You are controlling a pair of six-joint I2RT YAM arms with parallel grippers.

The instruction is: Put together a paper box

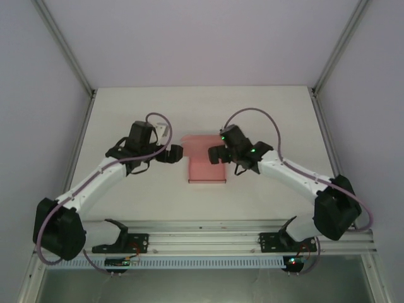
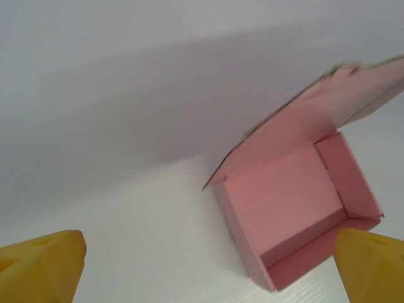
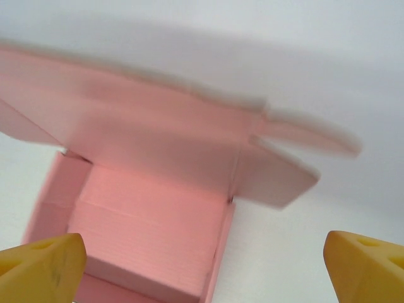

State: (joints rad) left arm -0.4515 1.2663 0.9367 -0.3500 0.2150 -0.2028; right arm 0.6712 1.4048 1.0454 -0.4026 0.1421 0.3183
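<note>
Pink card paper box [image 1: 206, 168], shallow, walls upright, top open.

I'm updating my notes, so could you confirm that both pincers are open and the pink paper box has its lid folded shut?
Not quite: the lid is not folded shut. The left pincer and right pincer are open, but the paper box has its lid raised, as the left wrist view shows.

Robot lab cell: plain white table [image 1: 126, 120], metal frame posts [image 1: 63, 44], 2 arms [image 1: 95, 183] bolted to rail [image 1: 202, 235].
</note>
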